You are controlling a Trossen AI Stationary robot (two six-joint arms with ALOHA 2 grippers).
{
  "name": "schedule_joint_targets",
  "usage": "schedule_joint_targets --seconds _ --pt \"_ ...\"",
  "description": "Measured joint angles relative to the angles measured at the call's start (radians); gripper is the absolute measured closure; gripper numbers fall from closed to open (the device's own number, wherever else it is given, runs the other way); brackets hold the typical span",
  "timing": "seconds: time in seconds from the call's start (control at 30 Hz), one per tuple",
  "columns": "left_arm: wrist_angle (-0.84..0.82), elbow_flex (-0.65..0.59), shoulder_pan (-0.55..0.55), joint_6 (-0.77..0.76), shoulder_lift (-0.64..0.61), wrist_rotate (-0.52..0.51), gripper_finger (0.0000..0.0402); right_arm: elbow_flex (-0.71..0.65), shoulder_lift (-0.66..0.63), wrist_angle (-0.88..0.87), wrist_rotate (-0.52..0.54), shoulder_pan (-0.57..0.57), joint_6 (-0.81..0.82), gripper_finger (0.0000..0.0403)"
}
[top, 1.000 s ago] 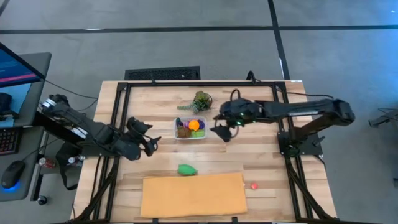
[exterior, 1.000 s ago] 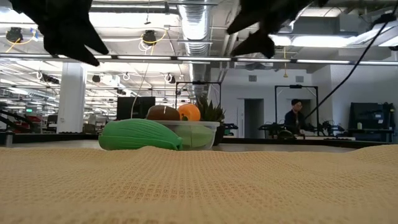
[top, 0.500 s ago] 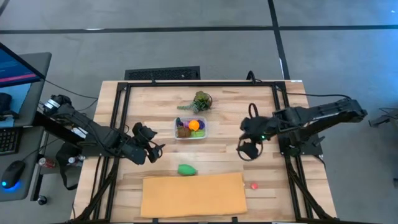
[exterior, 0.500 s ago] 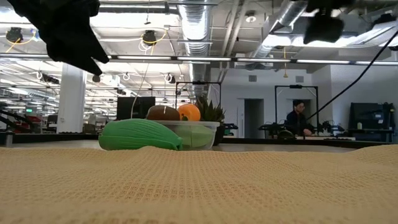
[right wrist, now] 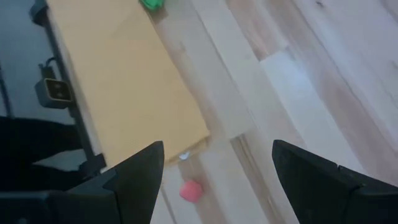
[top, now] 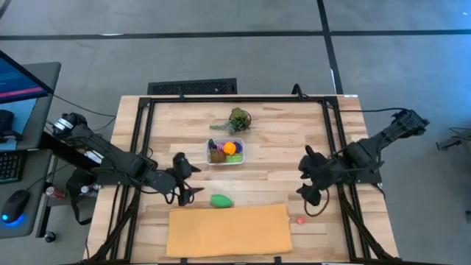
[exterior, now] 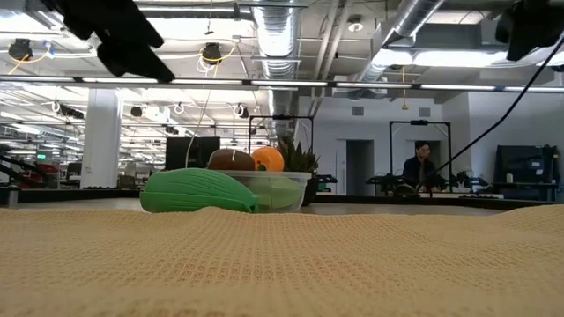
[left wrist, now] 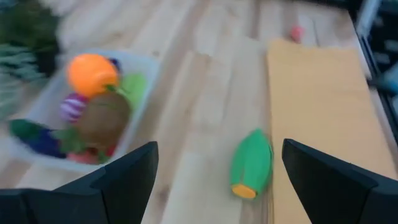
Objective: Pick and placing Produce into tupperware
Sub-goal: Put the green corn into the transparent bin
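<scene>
The clear tupperware point(top: 225, 151) stands mid-table with several produce pieces in it, among them an orange one point(left wrist: 92, 71) and a brown one point(left wrist: 102, 118). A green piece point(top: 221, 200) lies on the wood between the tub and the tan mat point(top: 228, 230). A small red piece point(top: 300, 219) lies by the mat's right corner. My left gripper point(top: 191, 180) hovers open just left of the green piece point(left wrist: 251, 163). My right gripper point(top: 305, 177) hovers open above the wood, on the far side of the red piece point(right wrist: 191, 191).
A bushy green leafy bunch point(top: 238, 120) sits beyond the tub toward the far edge. The black frame rails point(top: 335, 147) run along the table's sides. The mat point(right wrist: 118, 81) covers the near middle of the table.
My right gripper has swung away from the tub toward the table's right and near edges, tipping more downward, and now hangs near the red piece. My left gripper has moved toward the green piece and rolled. Both stay open. No produce has moved.
</scene>
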Motion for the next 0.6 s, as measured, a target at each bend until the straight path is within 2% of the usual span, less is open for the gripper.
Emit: schedule_joint_targets --seconds 0.13,0.33,0.6 --pt "0.071 0.000 0.031 0.086 0.082 0.119 0.0070 0.000 0.000 -0.047 0.077 0.076 0.089 0.0111" --pt "0.176 0.000 0.073 0.128 0.219 0.262 0.0070 0.000 0.000 -0.101 0.146 0.179 0.236 0.0112" --pt "0.224 0.051 0.085 0.160 0.369 0.363 0.0070 0.000 0.001 -0.149 0.196 0.310 0.416 0.0112"
